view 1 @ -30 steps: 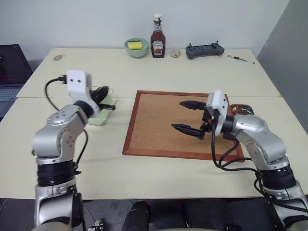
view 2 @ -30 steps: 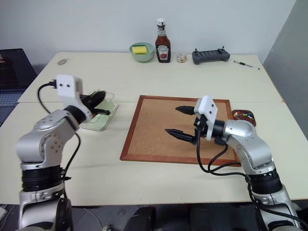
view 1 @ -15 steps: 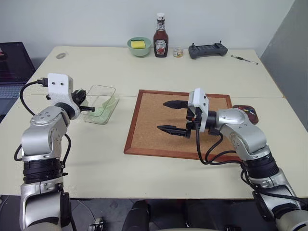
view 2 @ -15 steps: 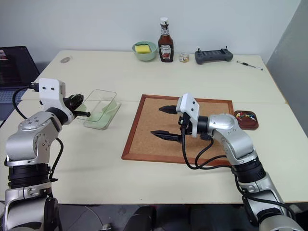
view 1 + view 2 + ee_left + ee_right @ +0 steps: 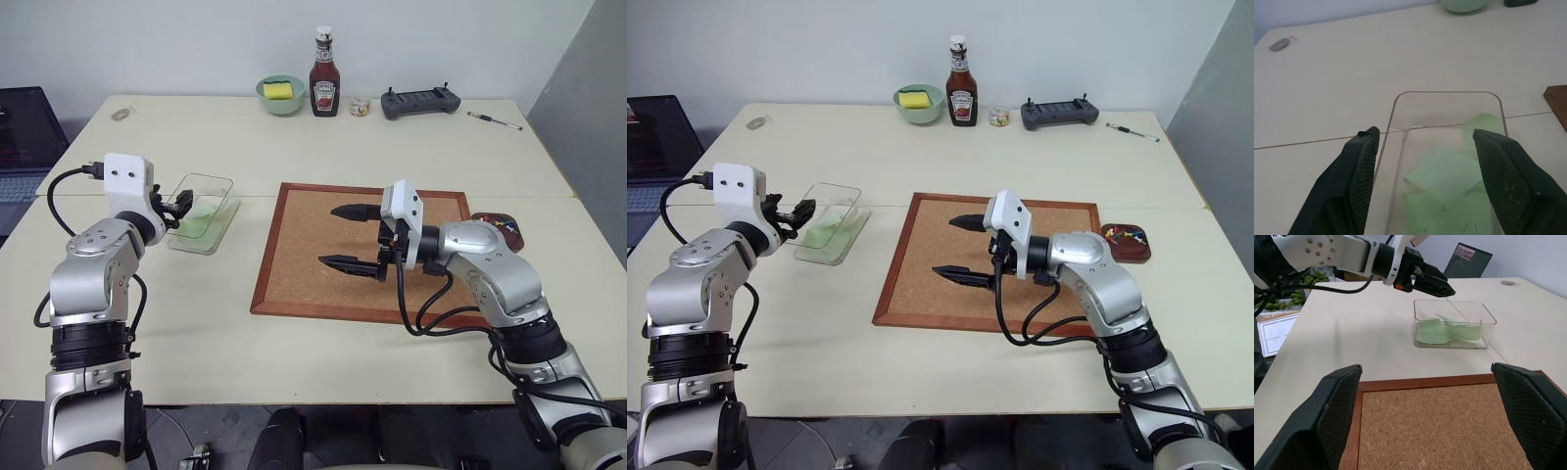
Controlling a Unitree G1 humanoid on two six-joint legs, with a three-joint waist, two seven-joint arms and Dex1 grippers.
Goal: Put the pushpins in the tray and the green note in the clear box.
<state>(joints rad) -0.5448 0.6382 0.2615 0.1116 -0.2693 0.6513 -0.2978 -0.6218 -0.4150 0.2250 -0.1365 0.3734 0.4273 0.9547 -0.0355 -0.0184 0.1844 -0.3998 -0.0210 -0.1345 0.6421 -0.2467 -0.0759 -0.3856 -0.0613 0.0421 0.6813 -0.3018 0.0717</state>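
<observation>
Completion is judged near: green note (image 5: 1449, 188) is seen inside clear box (image 5: 204, 211) near the table's left edge, pushpins (image 5: 1128, 235) in tray (image 5: 1111, 247), left gripper (image 5: 1425, 161) and right gripper (image 5: 349, 236) wide, empty.

Silver-grey jointed arms, white box-like wrist housings, black cables looping behind each hand, tapered black textured fingers (image 5: 1359, 186) (cross-hatched pads)
</observation>
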